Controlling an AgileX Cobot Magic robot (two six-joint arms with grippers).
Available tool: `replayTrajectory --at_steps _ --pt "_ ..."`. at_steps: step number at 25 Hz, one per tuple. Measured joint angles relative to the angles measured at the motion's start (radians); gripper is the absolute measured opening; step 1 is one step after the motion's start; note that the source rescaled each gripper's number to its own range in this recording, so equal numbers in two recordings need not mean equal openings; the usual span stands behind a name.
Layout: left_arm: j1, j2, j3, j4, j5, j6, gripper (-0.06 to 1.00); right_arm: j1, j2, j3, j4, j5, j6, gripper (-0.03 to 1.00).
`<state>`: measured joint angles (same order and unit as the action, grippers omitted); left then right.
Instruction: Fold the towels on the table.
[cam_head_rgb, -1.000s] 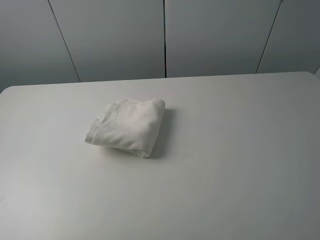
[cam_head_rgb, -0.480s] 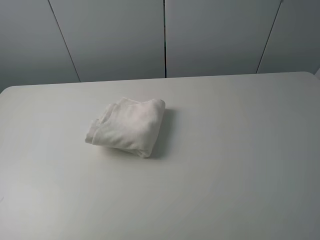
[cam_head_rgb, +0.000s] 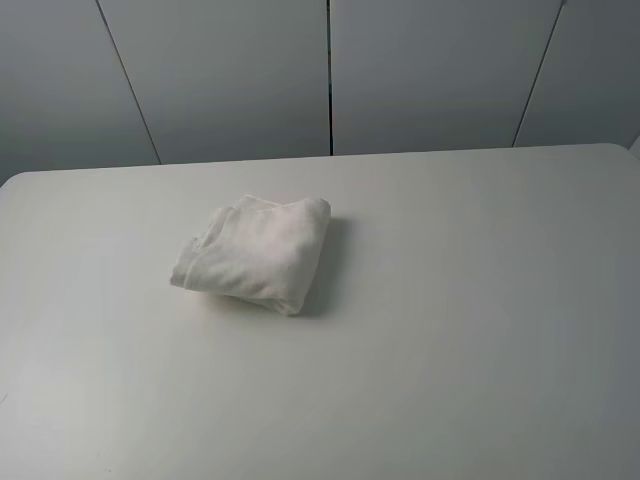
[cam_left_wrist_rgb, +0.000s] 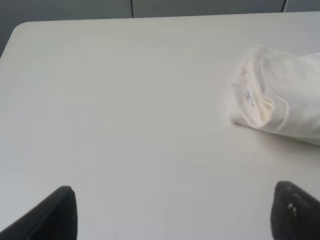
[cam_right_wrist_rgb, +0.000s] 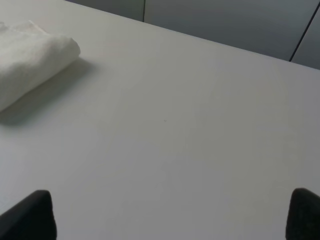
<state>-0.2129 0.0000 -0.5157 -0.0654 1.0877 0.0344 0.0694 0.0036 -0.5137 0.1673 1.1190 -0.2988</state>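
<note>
Lying folded into a thick, soft bundle, the white terry-cloth towel (cam_head_rgb: 254, 252) rests on the plain white, smooth-topped table (cam_head_rgb: 470, 300), left of centre in the high view. A small printed tag (cam_left_wrist_rgb: 248, 95) seems to show at its layered edge. Both the left gripper (cam_left_wrist_rgb: 172, 212) and right gripper (cam_right_wrist_rgb: 172, 215) hover with fingers spread wide, holding nothing, well apart from the towel.

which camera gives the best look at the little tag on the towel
The left wrist view: the tag shows on the layered end of the folded towel, with dark print too small to read. The exterior high view shows the whole towel, but no tag can be made out. The right wrist view catches only the towel's smooth folded end.
</note>
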Motion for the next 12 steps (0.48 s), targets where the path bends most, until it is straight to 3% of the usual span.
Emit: replayTrajectory --at_steps 12 --pt "0.000 0.000 0.000 0.000 0.000 0.000 0.99 0.000 0.000 0.000 0.000 0.000 0.000 1.00"
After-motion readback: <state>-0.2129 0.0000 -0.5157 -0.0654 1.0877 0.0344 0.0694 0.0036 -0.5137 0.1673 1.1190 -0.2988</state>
